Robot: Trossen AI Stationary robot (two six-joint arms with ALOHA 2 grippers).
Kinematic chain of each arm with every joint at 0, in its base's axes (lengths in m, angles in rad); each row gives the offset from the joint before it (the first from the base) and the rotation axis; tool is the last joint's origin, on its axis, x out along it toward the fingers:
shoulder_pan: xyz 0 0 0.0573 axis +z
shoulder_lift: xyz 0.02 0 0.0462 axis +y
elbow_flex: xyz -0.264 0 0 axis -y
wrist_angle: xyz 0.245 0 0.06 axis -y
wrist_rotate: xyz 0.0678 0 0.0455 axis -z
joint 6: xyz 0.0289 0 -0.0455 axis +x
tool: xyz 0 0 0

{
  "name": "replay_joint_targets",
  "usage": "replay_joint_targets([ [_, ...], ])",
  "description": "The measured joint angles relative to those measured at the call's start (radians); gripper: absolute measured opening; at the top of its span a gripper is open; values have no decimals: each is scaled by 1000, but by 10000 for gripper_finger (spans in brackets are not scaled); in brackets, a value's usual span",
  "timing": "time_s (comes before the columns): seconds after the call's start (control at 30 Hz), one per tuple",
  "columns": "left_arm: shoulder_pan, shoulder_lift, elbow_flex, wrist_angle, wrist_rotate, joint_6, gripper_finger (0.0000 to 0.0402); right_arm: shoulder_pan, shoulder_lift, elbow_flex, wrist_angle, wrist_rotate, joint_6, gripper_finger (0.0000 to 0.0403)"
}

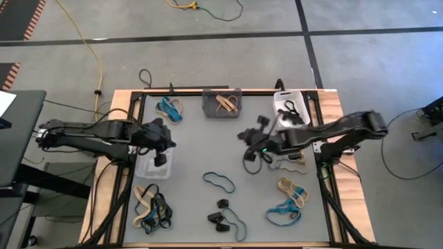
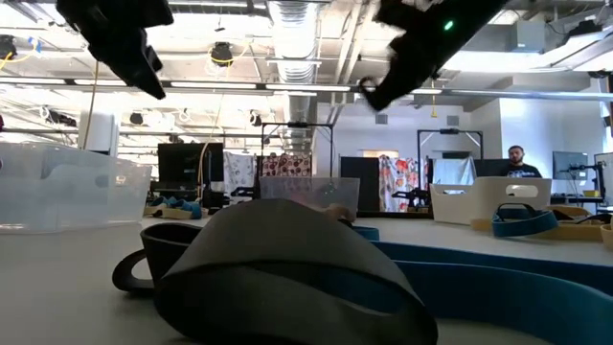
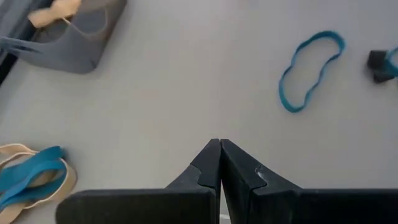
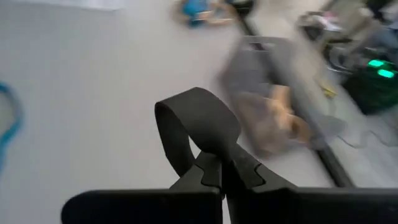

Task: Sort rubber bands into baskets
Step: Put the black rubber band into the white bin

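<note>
I see my right pincer (image 4: pixel 222 163) closed on a black rubber band (image 4: pixel 196 124) above the surface (image 1: pixel 256 200), left pincer (image 3: pixel 220 152) closed empty

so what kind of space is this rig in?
Most likely an open robotics lab or workshop. The low view shows exposed ceiling ducts with strip lights, a person at a monitor, and racks of patterned cloth. The table stands on grey floor with a yellow cable trailing across it.

An industrial lab is indicated by exposed ceiling ducts (image 2: pixel 292 29), strip lighting, monitor-laden workstations (image 2: pixel 192 165) and a taped concrete floor (image 1: pixel 228 34).
</note>
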State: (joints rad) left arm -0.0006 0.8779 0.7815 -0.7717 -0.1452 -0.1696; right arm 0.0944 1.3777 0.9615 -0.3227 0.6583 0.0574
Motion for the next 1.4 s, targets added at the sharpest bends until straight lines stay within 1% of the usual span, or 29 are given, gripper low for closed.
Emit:
replay_joint_targets([
  [0.1, 0, 58, 0, 43, 0, 7, 0, -27, -107, 0, -109, 54, 43, 24],
  [0.23, -5, 125, 0, 102, 2, 53, 0, -78, -218, 0, -241, 108, 98, 24],
  [0.37, -17, 182, 0, 167, 2, 99, 0, -159, -296, 0, -359, 107, 165, 25],
  [0.5, -34, 232, 0, 229, 9, 126, 0, -255, -336, 0, -473, 106, 216, 32],
  [0.57, -43, 259, 0, 259, 18, 131, 0, -306, -339, 0, -516, 97, 232, 31],
  [0.63, -54, 288, 0, 297, 45, 133, 0, -359, -339, 0, -543, 66, 234, 27],
  [0.8, -94, 377, 0, 380, 141, 156, 0, -481, -322, 0, -550, -6, 219, 29],
  [0.93, -145, 476, 0, 440, 192, 229, 0, -571, -293, 0, -586, -44, 207, 30],
  [1.03, -194, 554, 0, 485, 194, 314, 0, -637, -264, -6, -605, -115, 198, 27],
  [1.17, -254, 649, 0, 547, 180, 463, 0, -706, -229, -37, -602, -137, 180, 31],
  [1.3, -292, 716, 9, 653, 124, 475, 0, -778, -193, -58, -602, -143, 164, 32],
  [1.4, -305, 748, 10, 750, 110, 485, 0, -831, -171, -71, -577, -199, 132, 29],
])
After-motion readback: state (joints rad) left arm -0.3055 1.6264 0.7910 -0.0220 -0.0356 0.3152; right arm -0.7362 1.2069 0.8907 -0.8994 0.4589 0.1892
